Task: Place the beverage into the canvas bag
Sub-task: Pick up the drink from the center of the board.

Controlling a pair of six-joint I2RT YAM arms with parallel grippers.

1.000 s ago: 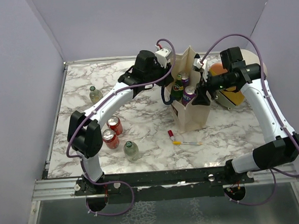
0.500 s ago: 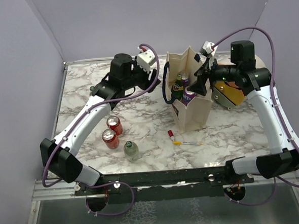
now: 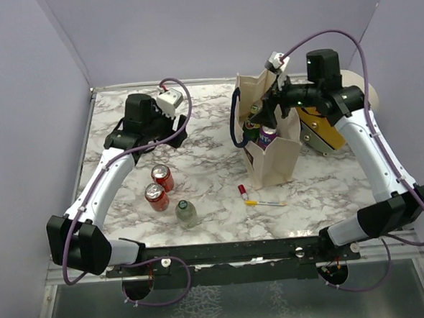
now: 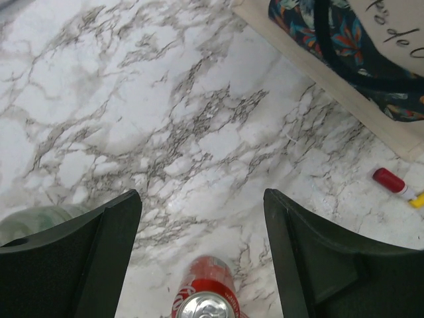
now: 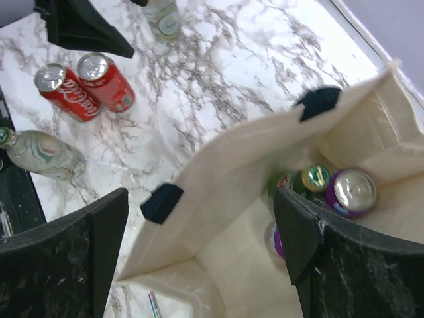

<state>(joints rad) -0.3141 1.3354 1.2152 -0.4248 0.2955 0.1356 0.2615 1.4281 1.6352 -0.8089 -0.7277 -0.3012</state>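
Two grippers are logged, jaws apart, nothing held. Left gripper [image 4: 202,199]: drawn back from the canvas bag [image 3: 273,159] to the left rear of the table [image 3: 212,166]. Right gripper [image 5: 201,199]: raised above the bag's open mouth. Beverages, a purple can [image 5: 351,189] among them, are stowed inside; one delivery is judged complete. Two red cans [image 3: 163,178] and two glass bottles [image 3: 186,213] are left outside, still to be loaded.

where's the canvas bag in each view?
Top external: canvas bag right of centre, upright.
Left wrist: canvas bag in top right corner, printed side.
Right wrist: canvas bag at centre, mouth open.
Shared landmark: red cans; left wrist shows only one.
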